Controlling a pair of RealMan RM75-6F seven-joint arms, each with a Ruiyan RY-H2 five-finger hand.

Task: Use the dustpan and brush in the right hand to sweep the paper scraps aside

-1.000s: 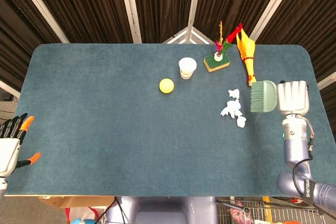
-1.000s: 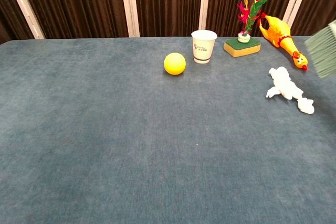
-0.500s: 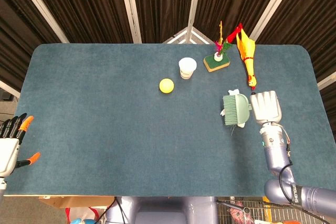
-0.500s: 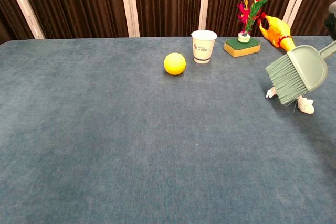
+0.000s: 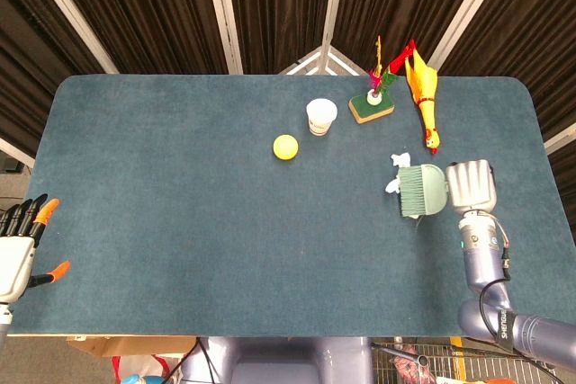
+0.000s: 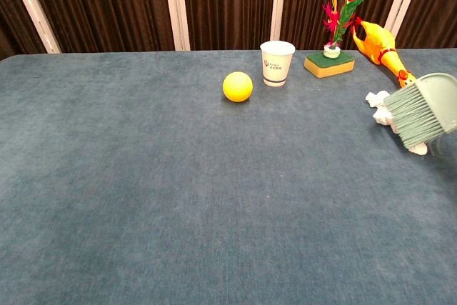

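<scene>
My right hand [image 5: 472, 185] grips the pale green dustpan and brush [image 5: 421, 192], whose bristles point left, over the white paper scraps [image 5: 396, 174]. Only a few scraps show at the brush's upper left edge; the others are hidden under it. In the chest view the brush [image 6: 423, 111] covers most of the scraps [image 6: 378, 103] near the right edge, and the right hand is out of that frame. My left hand [image 5: 18, 245] hangs off the table's left front corner, fingers spread, holding nothing.
A yellow rubber chicken [image 5: 423, 96] lies just behind the scraps. A green sponge block with feathers [image 5: 373, 105], a white paper cup [image 5: 320, 116] and a yellow ball [image 5: 285, 147] stand further left. The blue table [image 5: 180, 222] ends close to the right of my hand.
The brush swung left over the scraps, then drew back to the right. The scraps have shifted and now mostly lie under the brush. The left hand has not moved.
</scene>
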